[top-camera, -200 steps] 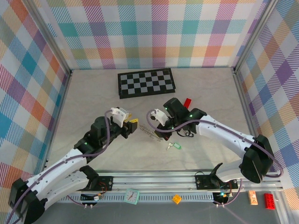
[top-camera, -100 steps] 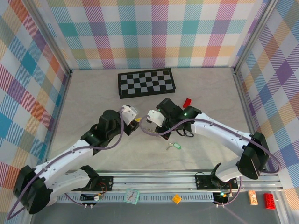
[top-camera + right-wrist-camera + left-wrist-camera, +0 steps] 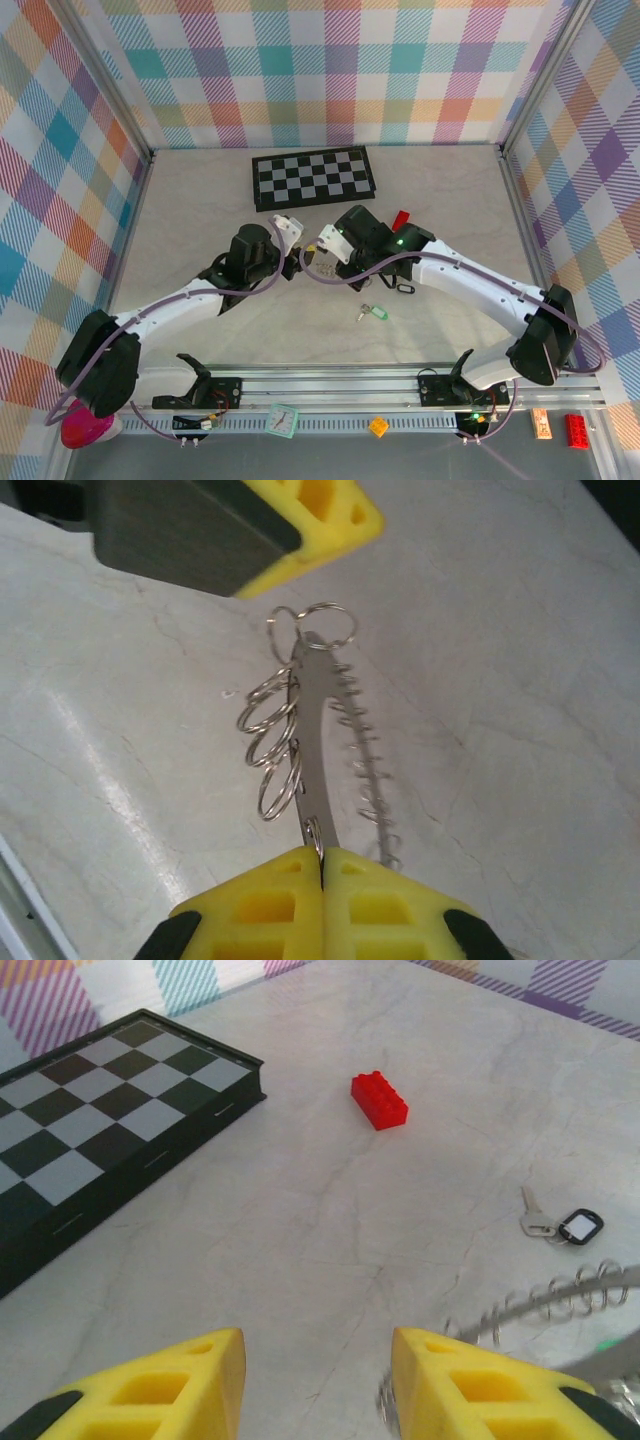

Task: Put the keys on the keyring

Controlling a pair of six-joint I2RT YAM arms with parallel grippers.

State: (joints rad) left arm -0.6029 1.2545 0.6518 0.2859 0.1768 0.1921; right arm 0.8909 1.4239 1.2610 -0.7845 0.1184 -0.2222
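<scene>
The right gripper (image 3: 322, 865) is clamped tight on the rim of the keyring (image 3: 312, 720), holding it edge-on above the middle of the desk (image 3: 200, 200), with its wire loops fanning out. The left gripper (image 3: 315, 1355) faces it, jaws part open and empty, one yellow finger just beside the ring's far end. The green-headed key (image 3: 375, 313) lies toward the near edge. The black-headed key (image 3: 560, 1226) lies flat right of centre, well apart from the red block (image 3: 379, 1100).
</scene>
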